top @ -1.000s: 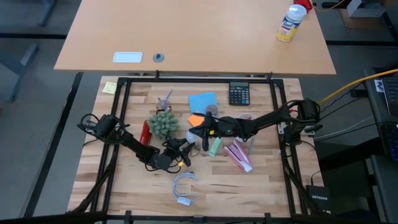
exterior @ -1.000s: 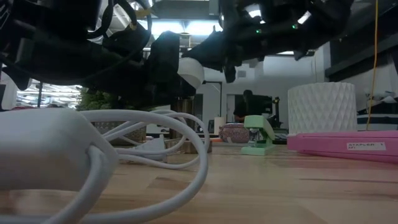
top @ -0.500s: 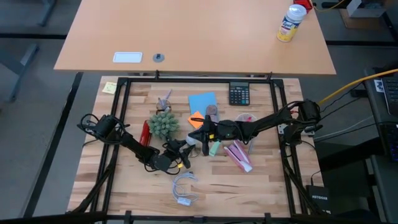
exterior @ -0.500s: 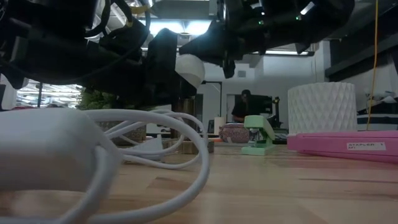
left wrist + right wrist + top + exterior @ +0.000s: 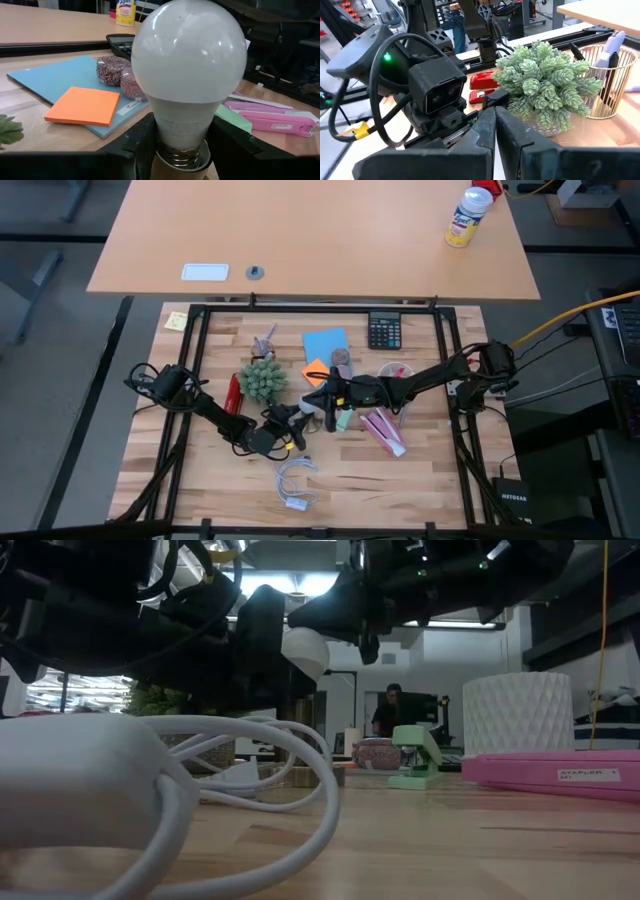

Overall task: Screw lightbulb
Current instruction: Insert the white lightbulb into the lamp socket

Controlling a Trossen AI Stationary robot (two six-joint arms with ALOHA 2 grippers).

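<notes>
Left wrist view puts the lightbulb upright with its base pinched in the left gripper, right gripper closed above, so could easily cross-thread or slip.

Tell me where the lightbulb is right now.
In the high view the lightbulb sits near the table's middle, raised off the wood, its base held in the left pincer, with the right pincer just beside the globe and the green plant nearby.
</notes>
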